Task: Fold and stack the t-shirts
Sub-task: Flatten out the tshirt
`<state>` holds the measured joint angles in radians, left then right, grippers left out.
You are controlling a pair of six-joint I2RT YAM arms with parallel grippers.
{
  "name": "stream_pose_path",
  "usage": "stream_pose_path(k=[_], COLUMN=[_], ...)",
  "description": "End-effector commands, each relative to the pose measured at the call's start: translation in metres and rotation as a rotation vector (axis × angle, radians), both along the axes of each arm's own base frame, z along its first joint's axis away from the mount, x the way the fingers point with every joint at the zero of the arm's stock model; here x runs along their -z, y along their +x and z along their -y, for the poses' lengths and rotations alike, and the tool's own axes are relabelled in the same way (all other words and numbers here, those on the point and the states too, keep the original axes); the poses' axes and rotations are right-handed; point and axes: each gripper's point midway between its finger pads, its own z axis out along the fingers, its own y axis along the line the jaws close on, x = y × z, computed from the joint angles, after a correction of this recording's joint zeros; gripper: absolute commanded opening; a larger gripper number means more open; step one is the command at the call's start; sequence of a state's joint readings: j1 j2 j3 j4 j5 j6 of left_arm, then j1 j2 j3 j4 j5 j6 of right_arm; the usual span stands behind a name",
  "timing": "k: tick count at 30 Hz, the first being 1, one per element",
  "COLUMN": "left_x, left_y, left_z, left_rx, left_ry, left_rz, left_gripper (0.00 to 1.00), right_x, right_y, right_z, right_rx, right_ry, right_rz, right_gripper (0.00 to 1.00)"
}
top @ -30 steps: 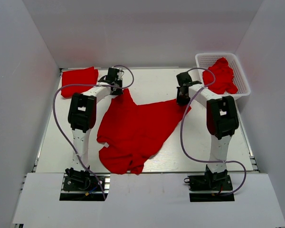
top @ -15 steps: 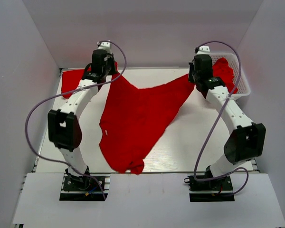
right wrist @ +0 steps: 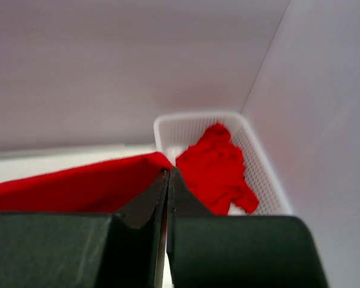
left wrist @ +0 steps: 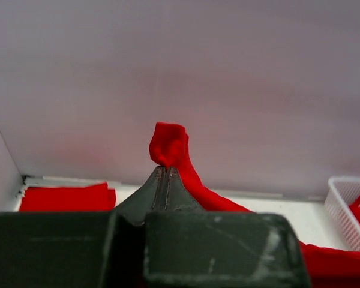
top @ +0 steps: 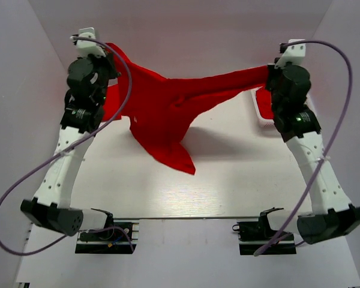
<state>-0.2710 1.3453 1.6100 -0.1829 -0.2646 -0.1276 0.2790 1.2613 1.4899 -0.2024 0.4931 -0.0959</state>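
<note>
Red t-shirt [top: 168, 108] strung mid-air between both arms, tail drooping toward tabletop [top: 240, 186]. Left fingers [left wrist: 159, 186] pinched closed on one corner, right fingers [right wrist: 160, 189] on the other. Soft, light, floppy. Best gripped at hems or corners, under tension, or it'll likely bunch.

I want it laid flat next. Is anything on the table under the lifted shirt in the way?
Nothing visible. The shirt hangs between the left gripper and right gripper over bare table; the folded shirt and basket sit at far corners.
</note>
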Motion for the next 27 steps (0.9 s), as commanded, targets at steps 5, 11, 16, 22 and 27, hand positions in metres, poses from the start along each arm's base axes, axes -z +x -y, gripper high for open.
stream_pose_path(k=[5, 11, 16, 22, 27], left_x=[-0.104, -0.147, -0.181, -0.236, -0.270], left_y=[-0.086, -0.138, -0.182, -0.257, -0.317], left_z=[-0.034, -0.043, -0.045, -0.052, -0.061], left_rx=[-0.057, -0.035, 0.013, 0.063, 0.081], left_ry=[-0.028, -0.035, -0.010, 0.032, 0.060], left_rz=[0.267, 0.379, 0.474, 0.641, 0.768], left_gripper=[0.00, 0.00, 0.00, 0.00, 0.00], right_x=[-0.122, -0.157, -0.180, -0.198, -0.215], right_y=[-0.059, -0.103, -0.155, -0.216, -0.255], right_z=[0.016, 0.019, 0.024, 0.028, 0.024], right_rx=[-0.030, -0.082, -0.126, -0.197, -0.269], right_ry=[-0.039, -0.075, -0.073, -0.073, -0.081], right_rz=[0.301, 0.376, 0.452, 0.530, 0.591], right_gripper=[0.00, 0.00, 0.00, 0.00, 0.00])
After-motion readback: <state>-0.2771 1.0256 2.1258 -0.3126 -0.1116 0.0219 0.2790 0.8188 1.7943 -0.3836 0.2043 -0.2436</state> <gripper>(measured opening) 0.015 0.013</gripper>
